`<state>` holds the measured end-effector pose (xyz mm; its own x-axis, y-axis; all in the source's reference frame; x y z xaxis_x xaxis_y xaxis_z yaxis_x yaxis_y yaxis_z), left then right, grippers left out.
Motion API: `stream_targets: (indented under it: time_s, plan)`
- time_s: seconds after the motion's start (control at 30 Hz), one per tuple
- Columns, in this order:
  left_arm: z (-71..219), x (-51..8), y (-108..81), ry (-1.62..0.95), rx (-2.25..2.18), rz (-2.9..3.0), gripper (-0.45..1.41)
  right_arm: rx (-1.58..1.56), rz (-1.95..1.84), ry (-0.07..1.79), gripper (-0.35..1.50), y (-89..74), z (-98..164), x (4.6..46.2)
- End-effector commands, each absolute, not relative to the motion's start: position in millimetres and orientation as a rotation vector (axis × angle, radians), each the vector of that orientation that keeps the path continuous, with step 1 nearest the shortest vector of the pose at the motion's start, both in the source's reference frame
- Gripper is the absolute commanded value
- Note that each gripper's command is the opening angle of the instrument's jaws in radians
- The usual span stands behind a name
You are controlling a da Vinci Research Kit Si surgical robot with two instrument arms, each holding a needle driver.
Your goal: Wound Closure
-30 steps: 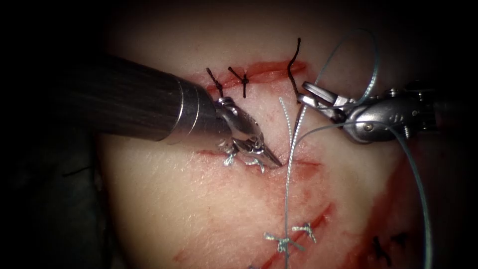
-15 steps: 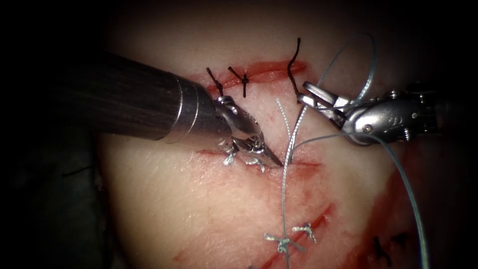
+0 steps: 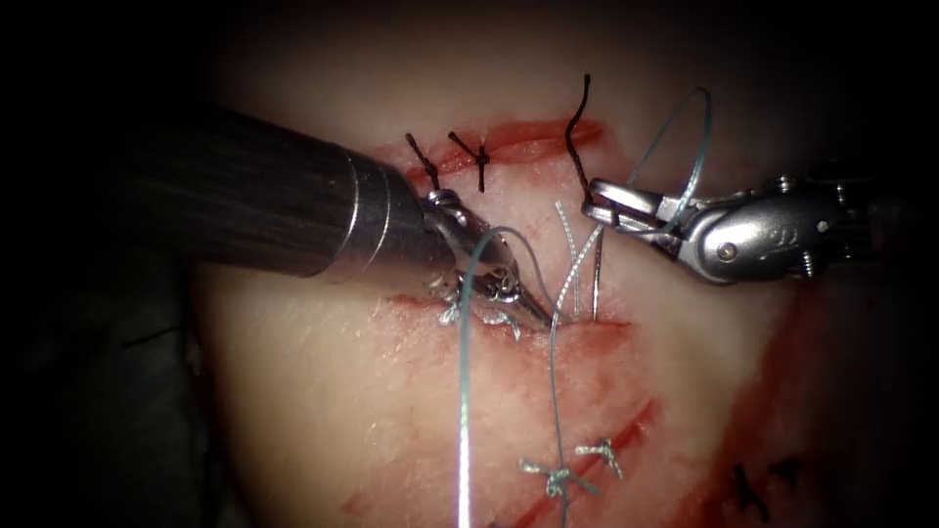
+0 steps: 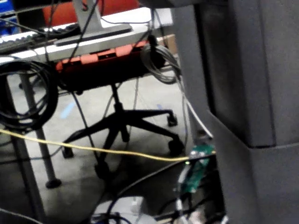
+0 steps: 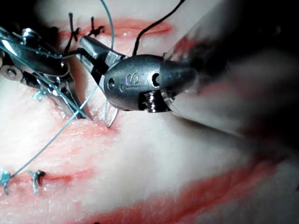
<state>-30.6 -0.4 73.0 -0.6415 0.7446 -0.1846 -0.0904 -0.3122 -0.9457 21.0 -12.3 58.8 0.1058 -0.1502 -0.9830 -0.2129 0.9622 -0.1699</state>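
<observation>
i have two claws. my right claw [image 3: 593,208] sits just above the cut [image 3: 604,324], a little to its right side. it is pinched closed on the needle [image 3: 596,279], near the needle's top end. from there the needle goes almost straight down to the cut, and its low end is in the tissue [image 3: 323,401] right at the cut's edge. i cannot tell how deep it goes.

my left claw [image 3: 531,314] is at the left end of the cut, with its tip touching the tissue there. its two halves are pressed together into a thin point. i cannot tell if it pinches anything.

the thread [image 3: 464,391] makes a big loop above the cut, past my right claw. another part bends over my left claw and hangs down far below the cut. more thin strands stand up out of the cut, between my two claws.

red fluid [image 3: 587,344] wets the tissue just under the cut. above the cut are small black knots [image 3: 481,156]. below the cut are pale knots [image 3: 558,478].
</observation>
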Motion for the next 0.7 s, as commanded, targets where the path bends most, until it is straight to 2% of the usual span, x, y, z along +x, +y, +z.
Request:
stream_targets:
  time_s: [0.03, 0.7]
  plan:
    - [73.5, -31.1, -0.5, -1.381, -0.853, 1.999, -0.45, -0.310, 0.068, 1.487, -0.35, -12.1, 59.0, 21.9]
    - [73.5, -31.2, -0.7, -1.379, -0.863, 2.009, -0.45, -0.287, 0.282, 1.545, -0.35, -10.4, 56.3, 22.1]
